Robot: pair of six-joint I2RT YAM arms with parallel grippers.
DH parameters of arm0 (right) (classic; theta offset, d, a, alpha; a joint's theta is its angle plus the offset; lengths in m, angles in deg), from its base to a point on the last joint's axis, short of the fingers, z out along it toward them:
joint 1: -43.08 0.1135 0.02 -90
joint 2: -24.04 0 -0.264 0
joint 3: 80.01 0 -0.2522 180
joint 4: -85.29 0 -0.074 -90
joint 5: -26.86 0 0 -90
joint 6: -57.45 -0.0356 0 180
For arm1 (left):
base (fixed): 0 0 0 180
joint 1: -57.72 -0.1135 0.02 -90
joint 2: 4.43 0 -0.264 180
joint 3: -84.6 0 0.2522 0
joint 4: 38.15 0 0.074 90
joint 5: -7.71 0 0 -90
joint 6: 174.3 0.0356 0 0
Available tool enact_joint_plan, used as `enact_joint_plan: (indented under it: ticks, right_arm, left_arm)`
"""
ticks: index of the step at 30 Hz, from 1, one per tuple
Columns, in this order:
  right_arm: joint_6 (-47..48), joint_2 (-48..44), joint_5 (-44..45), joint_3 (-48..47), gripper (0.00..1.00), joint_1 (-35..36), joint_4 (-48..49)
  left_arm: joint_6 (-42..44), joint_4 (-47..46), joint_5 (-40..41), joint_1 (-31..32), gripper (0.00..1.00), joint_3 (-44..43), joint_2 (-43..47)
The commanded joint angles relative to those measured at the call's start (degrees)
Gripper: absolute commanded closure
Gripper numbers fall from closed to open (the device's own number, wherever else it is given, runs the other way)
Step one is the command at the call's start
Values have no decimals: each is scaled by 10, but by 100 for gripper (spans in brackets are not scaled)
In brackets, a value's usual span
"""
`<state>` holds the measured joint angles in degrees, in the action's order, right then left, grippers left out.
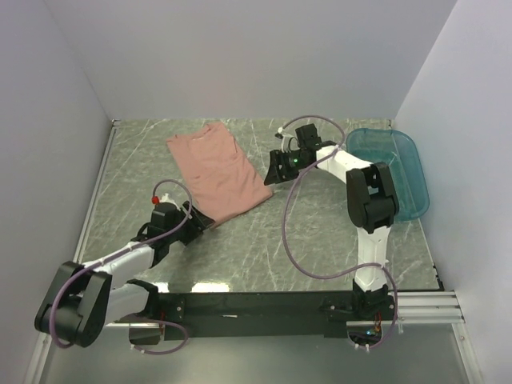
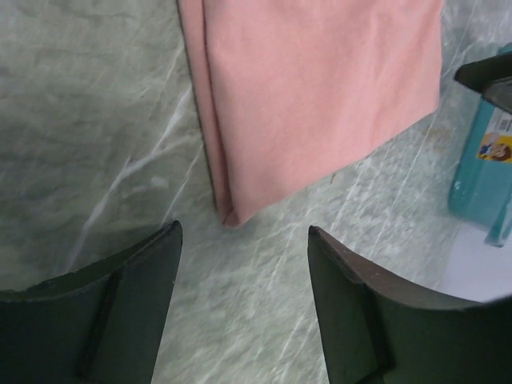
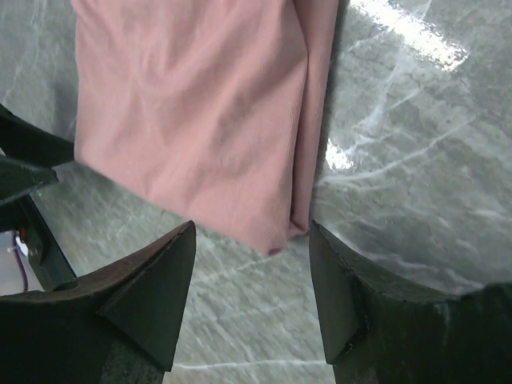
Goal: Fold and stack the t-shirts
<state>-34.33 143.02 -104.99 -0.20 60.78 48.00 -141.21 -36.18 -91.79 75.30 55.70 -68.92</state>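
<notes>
Item: pink t-shirt, lying as a long folded strip on the marble table.
Left gripper, right gripper: jaws spread, empty, one beside each near-end corner.
Step, judged: crosswise fold.
Next move calls for pinching both corners together.

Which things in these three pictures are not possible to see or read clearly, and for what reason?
1. Dusty-pink folded cotton t-shirt: no chest print shows in any view; only plain fabric faces up.
2. Its collar end: cut off by the top edge in both wrist views.
3. Translucent teal plastic tub: cut by the right edge in the left wrist view; its sticker is too small to read.
</notes>
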Motion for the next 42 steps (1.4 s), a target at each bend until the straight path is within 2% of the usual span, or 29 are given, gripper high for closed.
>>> enact_joint_plan:
  ticks: [1,6,12,22,26,27,28,29,31,32,35,42]
  right_arm:
    - [-35,26,15,-40,35,14,2]
    - [-37,46,34,-41,38,23,-8]
    - [-31,56,48,-32,41,21,-21]
    - [-27,48,44,-20,48,21,-31]
    - [-24,54,38,-21,61,21,-36]
    - [-24,53,36,-20,68,21,-37]
    - [-23,54,36,-19,71,21,-38]
    - [-19,52,35,-18,74,21,-41]
    - [-16,49,30,-16,78,20,-44]
    - [-14,47,28,-14,79,20,-47]
    - [-8,41,26,-7,88,20,-57]
    - [29,1,26,48,95,19,-88]
  left_arm:
    - [-14,-19,-6,-1,30,-16,-39]
    - [-20,5,12,-1,39,-35,-78]
    - [-15,31,33,-1,44,-38,-75]
    - [-9,17,20,0,57,-41,-104]
    - [-8,13,20,-1,65,-38,-100]
    - [-7,14,19,-1,67,-38,-100]
    - [-5,16,19,-1,70,-38,-101]
    - [-3,15,18,-1,77,-38,-104]
    - [-2,10,13,-1,83,-35,-107]
    - [-2,5,11,-1,90,-33,-108]
    - [-6,-4,1,-1,99,-25,-107]
    - [-25,6,-25,0,99,18,-43]
